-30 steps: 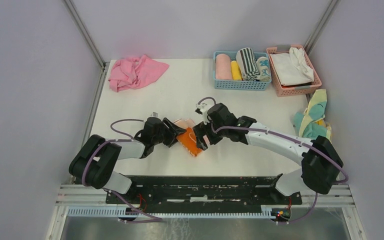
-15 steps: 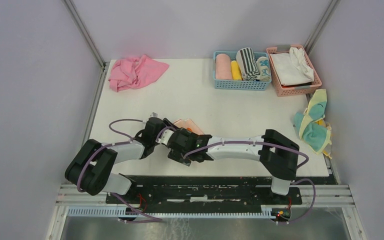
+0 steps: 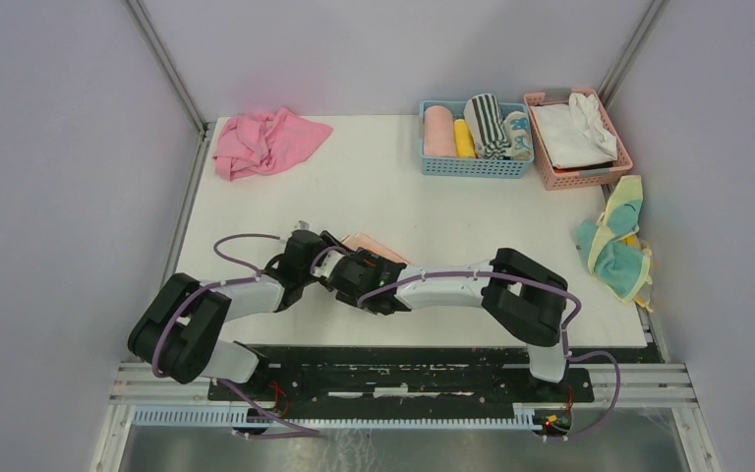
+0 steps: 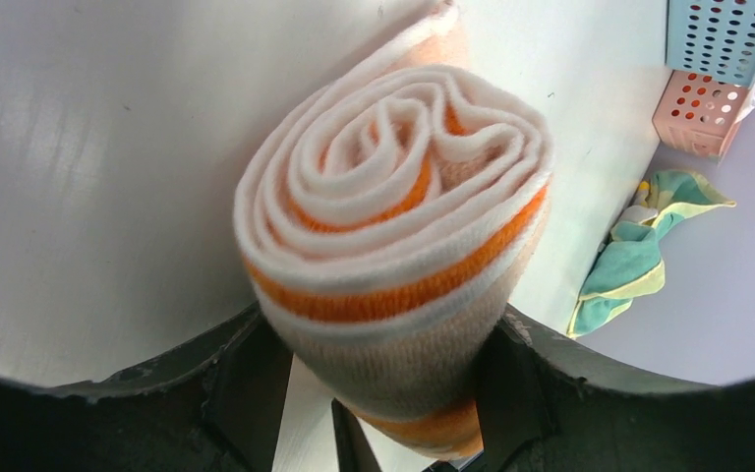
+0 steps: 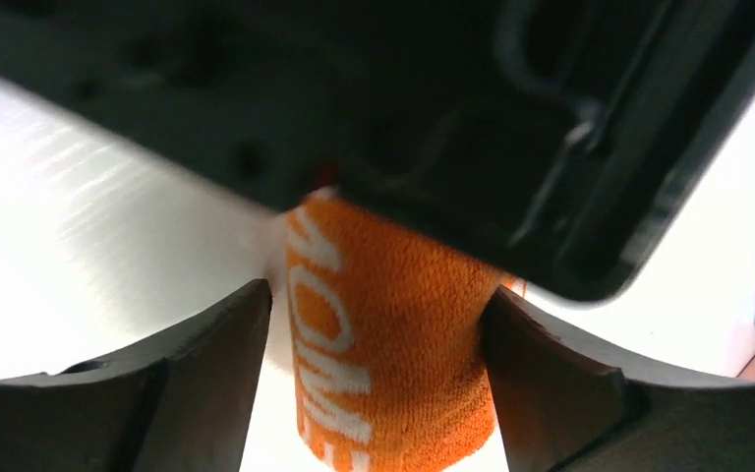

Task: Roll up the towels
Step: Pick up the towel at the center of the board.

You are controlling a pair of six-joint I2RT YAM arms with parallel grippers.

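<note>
Holding the rolled orange towel point(image 4: 393, 246) end-on, left gripper point(image 4: 383, 339) clamps it; right gripper point(image 5: 374, 315) straddles it, grip unclear.

I see the orange terry towel with white lettering point(image 4: 393, 246) rolled into a tight spiral near table centre. The teal-and-yellow cloth towels point(image 3: 614, 241) lie crumpled at three o'clock.

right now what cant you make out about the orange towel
- Top view: orange towel is mostly hidden under the two arms.
- Right wrist view: white lettering is cut off by a blurred dark body above, so its start is hidden.
- Right wrist view: whether the right gripper squeezes the towel.
</note>
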